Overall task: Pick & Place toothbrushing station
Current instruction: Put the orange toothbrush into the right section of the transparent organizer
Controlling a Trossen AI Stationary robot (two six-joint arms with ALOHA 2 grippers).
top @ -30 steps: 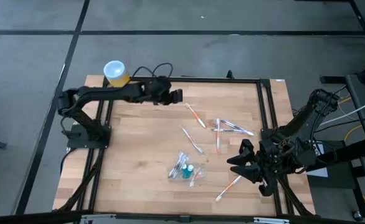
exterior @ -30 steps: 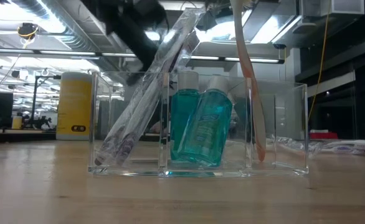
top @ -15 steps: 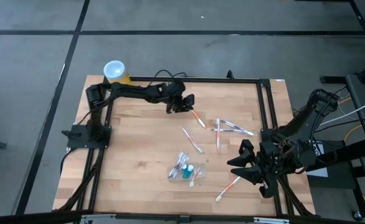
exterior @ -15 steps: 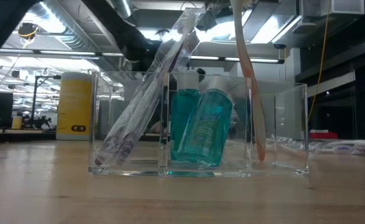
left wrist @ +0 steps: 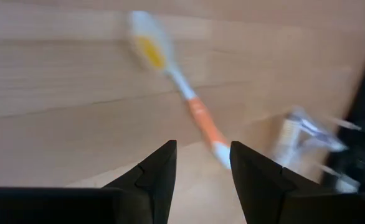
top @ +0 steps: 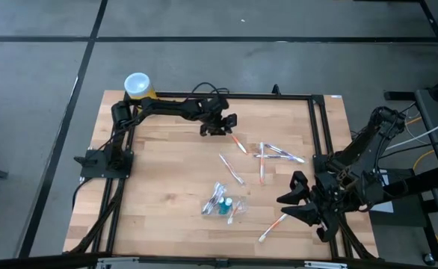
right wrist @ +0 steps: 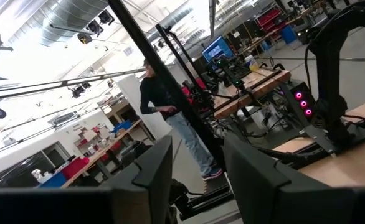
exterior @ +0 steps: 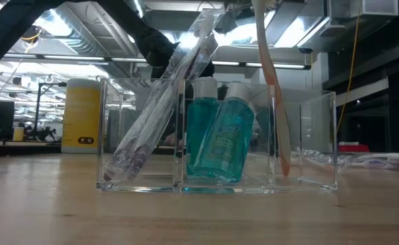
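You cannot make out the clear holder well from above: near the desk's front edge it shows only as a faint glint around its contents. From the low camera it reads better, with a wrapped toothbrush leaning in one end compartment, two teal bottles in the middle one and an orange-tipped toothbrush standing in the other end; the top of the second brush is cut off by the picture's edge.

Your left claw hangs over the desk near its back edge. Its fingers stand a little apart and hold nothing, and an orange-handled toothbrush lies on the wood just ahead of them, blurred. Your right claw sits near the desk's front right corner, also partly spread and empty, pointing out into the room, where a person stands among other benches.

Loose brushes on the desk, as far as you can count from above: one by the left claw, one mid-desk, a crossed cluster of about three, and one beside the right claw. One yellow canister stands at the back left corner.
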